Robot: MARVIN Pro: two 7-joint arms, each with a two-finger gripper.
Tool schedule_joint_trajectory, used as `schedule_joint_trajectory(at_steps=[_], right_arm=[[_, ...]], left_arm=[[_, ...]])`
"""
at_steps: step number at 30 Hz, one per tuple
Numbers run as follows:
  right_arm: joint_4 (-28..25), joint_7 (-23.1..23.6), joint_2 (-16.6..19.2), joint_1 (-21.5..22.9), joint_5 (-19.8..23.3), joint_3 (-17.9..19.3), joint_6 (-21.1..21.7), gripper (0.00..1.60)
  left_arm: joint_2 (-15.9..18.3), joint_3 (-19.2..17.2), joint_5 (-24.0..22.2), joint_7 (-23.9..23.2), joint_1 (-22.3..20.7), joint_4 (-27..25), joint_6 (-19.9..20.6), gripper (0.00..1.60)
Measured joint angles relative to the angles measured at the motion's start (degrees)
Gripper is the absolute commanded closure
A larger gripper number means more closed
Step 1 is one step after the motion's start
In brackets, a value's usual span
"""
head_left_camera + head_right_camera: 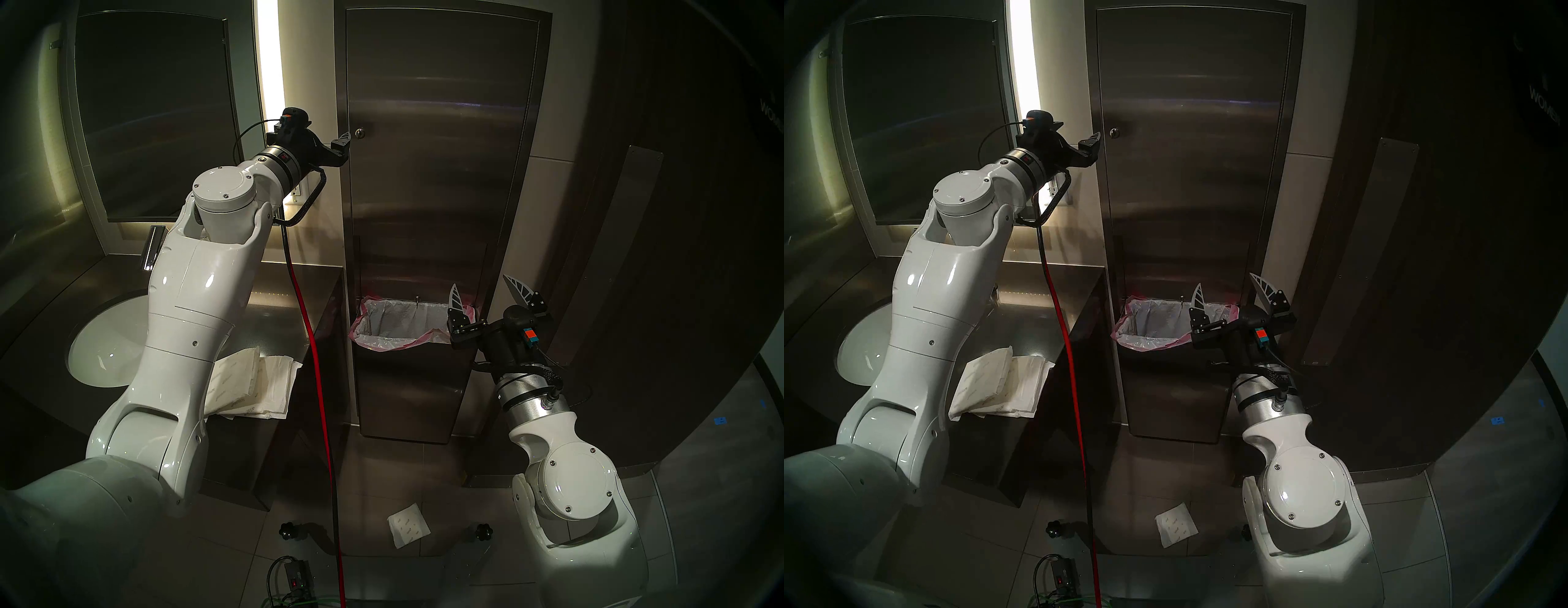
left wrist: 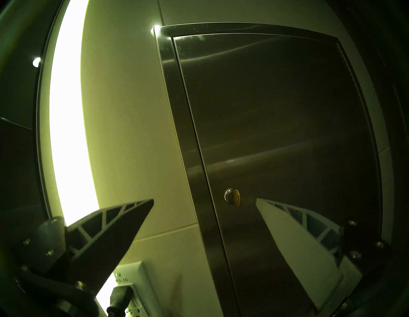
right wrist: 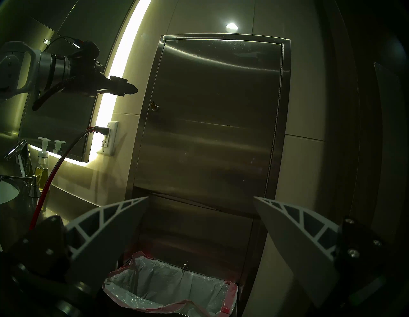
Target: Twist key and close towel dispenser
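The towel dispenser point(image 1: 441, 170) is a tall steel wall cabinet, and its long door lies flush in the frame. The small brass key point(image 2: 236, 198) sticks out of the round lock point(image 1: 359, 133) near the door's left edge. It also shows in the right wrist view point(image 3: 154, 106). My left gripper point(image 2: 204, 200) is open and empty. It hovers just left of the lock point(image 1: 1114, 132) and is not touching the key. My right gripper point(image 1: 479, 280) is open and empty, low by the bin's pink-edged liner point(image 3: 168, 287).
A counter point(image 1: 275, 297) with a white sink point(image 1: 106, 339) and towel packs point(image 1: 250, 382) stands on the left. A red cable point(image 1: 314, 361) runs to a wall outlet point(image 3: 109, 137). A dark mirror point(image 1: 157, 106) is on the left and a wooden door with a steel plate point(image 1: 615, 254) on the right. A paper point(image 1: 407, 524) lies on the floor.
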Motion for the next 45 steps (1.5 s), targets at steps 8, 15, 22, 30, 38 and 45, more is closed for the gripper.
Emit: schedule_joint_trajectory(at_steps=[8, 15, 22, 30, 38, 45], right_arm=[[-0.01, -0.16, 0.17, 0.02, 0.09, -0.06, 0.0, 0.0], [-0.01, -0.31, 0.33, 0.04, 0.17, -0.14, 0.0, 0.0], [-0.01, -0.46, 0.48, 0.05, 0.25, -0.2, 0.0, 0.0], [0.0, -0.61, 0.67, 0.07, 0.35, -0.26, 0.01, 0.0], [0.0, -0.77, 0.85, 0.09, 0.44, -0.32, 0.01, 0.0], [-0.01, -0.91, 1.0, 0.11, 0.52, -0.38, 0.02, 0.0]], left_arm=[[-2.23, 0.48, -0.63, 1.18, -1.86, 5.32, -0.73, 0.0], [-4.23, 2.4, -1.13, 1.32, -3.86, 8.87, -2.2, 0.0], [-5.27, 3.59, -1.35, 0.61, -5.79, 10.39, -3.69, 0.0], [-5.95, 3.97, -1.53, 0.09, -7.21, 10.67, -5.01, 0.0], [-6.89, 3.95, -2.11, -0.08, -7.75, 11.0, -5.35, 0.0], [-8.29, 2.6, -4.09, 0.43, -7.75, 11.18, -3.63, 0.0]])
